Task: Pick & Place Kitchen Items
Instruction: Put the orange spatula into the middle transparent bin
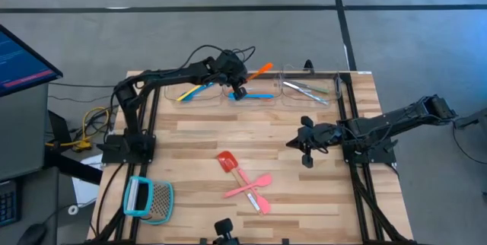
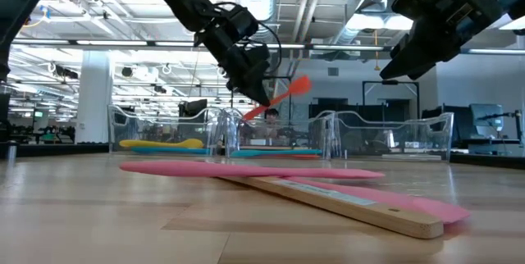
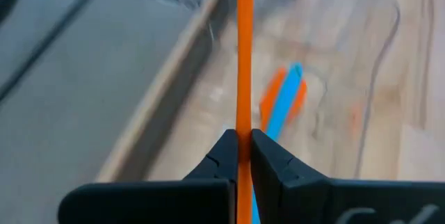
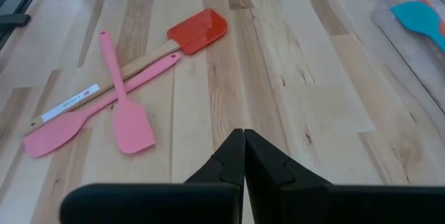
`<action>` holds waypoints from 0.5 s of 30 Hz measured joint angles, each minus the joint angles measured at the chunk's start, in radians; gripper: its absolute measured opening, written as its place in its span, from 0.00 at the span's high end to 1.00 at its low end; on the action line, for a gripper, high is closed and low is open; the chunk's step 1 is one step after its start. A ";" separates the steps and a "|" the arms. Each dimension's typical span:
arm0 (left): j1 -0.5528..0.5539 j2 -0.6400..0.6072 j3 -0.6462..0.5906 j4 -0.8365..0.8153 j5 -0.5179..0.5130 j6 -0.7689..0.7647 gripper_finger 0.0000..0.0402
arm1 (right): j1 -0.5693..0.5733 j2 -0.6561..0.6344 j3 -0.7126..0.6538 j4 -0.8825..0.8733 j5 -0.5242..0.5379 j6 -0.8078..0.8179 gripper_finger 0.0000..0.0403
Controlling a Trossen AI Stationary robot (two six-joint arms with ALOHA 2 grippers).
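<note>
Pink spatulas [image 1: 249, 189] lie crossed on the table's near part, over the red-headed spatula [image 1: 227, 161]. My right gripper [image 1: 306, 156] hangs above bare wood, jaws pressed together, empty. Farther back, my left gripper [image 1: 239, 89] pinches the orange utensil [image 1: 261, 70] over the clear trays [image 1: 300, 74]; the low view shows it lifted clear.

A robotics lab in an open industrial hall: bare ducts and pipes [image 2: 361, 2] run under the ceiling at twelve o'clock, a monitor [image 1: 19, 58] stands at nine o'clock beside the wooden table [image 1: 198, 135], on grey concrete floor [image 1: 152, 24].
</note>
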 joint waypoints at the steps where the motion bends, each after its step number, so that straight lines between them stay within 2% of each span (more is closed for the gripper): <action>1: 0.001 0.001 -0.001 -0.012 0.004 -0.001 1.00 | 0.000 0.000 0.000 0.001 0.000 0.000 1.00; 15: 0.001 0.015 -0.003 -0.061 0.007 -0.029 1.00 | -0.007 0.000 0.000 0.004 0.000 0.000 1.00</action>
